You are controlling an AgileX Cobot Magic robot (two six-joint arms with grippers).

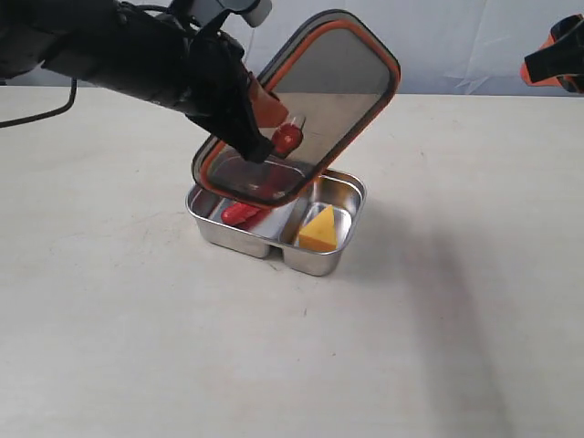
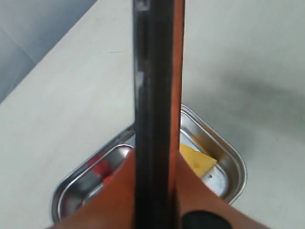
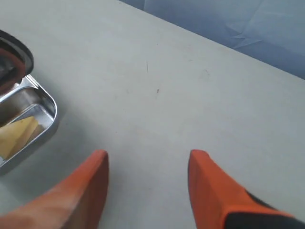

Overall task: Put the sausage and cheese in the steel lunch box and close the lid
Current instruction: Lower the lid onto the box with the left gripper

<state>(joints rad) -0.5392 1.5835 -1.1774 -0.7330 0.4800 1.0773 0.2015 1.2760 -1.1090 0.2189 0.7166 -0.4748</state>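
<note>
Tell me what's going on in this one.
The left gripper has its jaws shut on the edge of the lid and holds it tilted above the steel lunch box, not yet seated. The sausage lies in one compartment and the cheese in the other. The right gripper hangs off to the side over the bare table, jaws open and holding nothing.

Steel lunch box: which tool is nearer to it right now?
Left. The left tool grips the lid, tilted just above the steel lunch box; the right tool is open and empty, far off on the right.
</note>
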